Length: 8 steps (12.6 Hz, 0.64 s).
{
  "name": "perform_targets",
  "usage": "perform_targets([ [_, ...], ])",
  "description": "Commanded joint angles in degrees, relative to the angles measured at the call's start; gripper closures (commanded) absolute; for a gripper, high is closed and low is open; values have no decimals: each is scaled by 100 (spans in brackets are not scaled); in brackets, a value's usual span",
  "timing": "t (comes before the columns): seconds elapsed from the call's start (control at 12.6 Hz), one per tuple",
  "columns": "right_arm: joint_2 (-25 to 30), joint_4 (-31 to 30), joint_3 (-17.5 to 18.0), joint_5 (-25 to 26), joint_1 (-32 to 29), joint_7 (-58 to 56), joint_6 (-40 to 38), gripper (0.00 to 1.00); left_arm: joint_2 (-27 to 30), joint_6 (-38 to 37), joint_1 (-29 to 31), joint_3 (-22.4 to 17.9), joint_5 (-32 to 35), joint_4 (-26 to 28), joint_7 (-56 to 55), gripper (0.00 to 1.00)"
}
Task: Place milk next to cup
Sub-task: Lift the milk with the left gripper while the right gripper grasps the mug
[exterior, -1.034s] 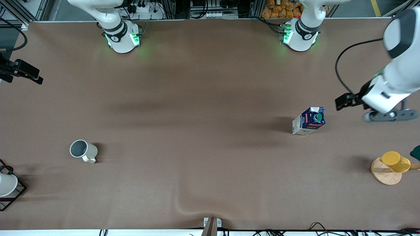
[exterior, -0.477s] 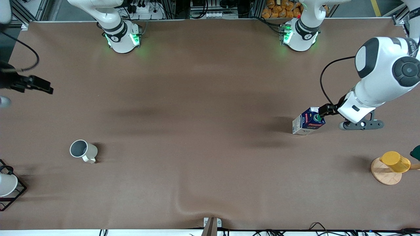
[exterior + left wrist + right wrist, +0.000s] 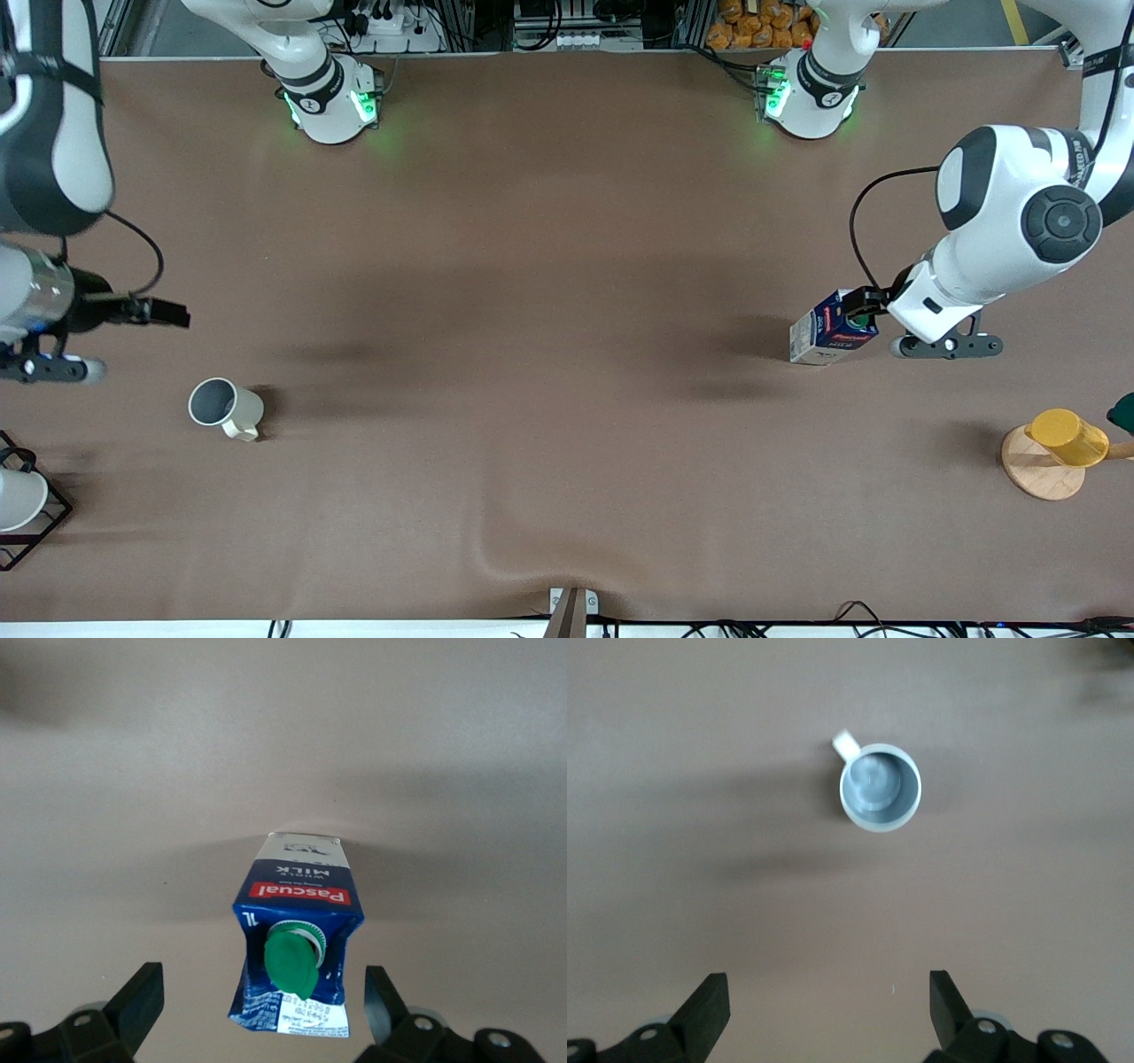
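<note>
The milk (image 3: 831, 330), a dark blue carton with pale grey sides and a green cap, stands toward the left arm's end of the table. My left gripper (image 3: 864, 306) is open right over its top. In the left wrist view the carton (image 3: 297, 939) lies between my left gripper's (image 3: 261, 1010) spread fingers (image 3: 142, 1001), with gaps on both sides. The cup (image 3: 226, 409), a cream-white mug with a grey interior, stands toward the right arm's end. My right gripper (image 3: 166, 312) is open and empty above the table near the cup. The right wrist view shows the cup (image 3: 879, 787) ahead of my right gripper (image 3: 828, 1010).
A yellow cup (image 3: 1067, 437) sits on a round wooden disc (image 3: 1036, 474) at the left arm's end. A white cup (image 3: 18, 501) rests in a black wire rack (image 3: 53, 518) at the right arm's end. The brown cloth has a ripple (image 3: 523, 567) near the front edge.
The left arm has swung in and brought its open gripper over the milk's top. The right arm has come in over the table toward the cup. Milk and cup have not moved.
</note>
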<state>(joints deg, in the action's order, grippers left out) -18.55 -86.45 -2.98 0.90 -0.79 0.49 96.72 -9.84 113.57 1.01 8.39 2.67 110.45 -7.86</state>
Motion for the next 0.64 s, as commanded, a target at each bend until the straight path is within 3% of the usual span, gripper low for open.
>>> perform_targets([
  [0.0, -656, 260, 8, -3, -263, -49, 695, 0, -80, 95, 22, 66, -100, 82, 39, 0],
  [0.24, -1281, 260, -1, -55, -641, -933, 1549, 0, -211, 95, 13, 84, -100, 117, 39, 0],
  [0.56, -1844, 260, 8, -55, -713, -1333, 1972, 0, -343, 95, 4, 119, -91, 108, 39, 1],
])
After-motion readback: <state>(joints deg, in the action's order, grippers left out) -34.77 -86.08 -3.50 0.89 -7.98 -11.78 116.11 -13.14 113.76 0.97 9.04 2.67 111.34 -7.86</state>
